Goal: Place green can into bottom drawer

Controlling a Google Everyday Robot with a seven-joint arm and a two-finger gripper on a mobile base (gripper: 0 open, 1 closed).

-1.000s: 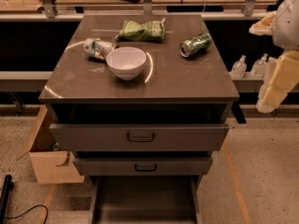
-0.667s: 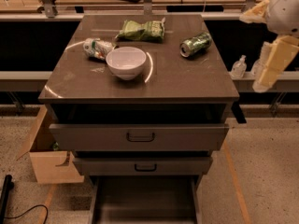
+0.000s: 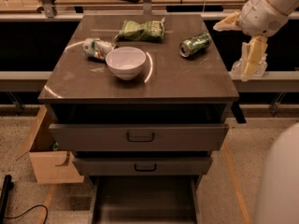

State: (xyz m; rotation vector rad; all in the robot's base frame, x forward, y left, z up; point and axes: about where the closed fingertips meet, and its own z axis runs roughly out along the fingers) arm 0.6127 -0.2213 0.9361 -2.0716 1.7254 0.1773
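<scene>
The green can point(image 3: 195, 44) is seen lying on its side on the table point(image 3: 187, 83), not yet grasped. The bottom drawer point(image 3: 145, 202) is already pulled open. The gripper point(image 3: 253, 59) is held off the table's right edge, apart from the can. How its jaws stand cannot be told. Grasping, carrying and placing are all left to be done.

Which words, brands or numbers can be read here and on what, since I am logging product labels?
None can be read.
green can: pale lettering, too blurred to read.
whitish can: green and red print, unreadable.
snack bag: print unreadable.
white bowl, bottom drawer: no text seen.
gripper, beyond the cabinet top's right edge: no marking seen.
</scene>
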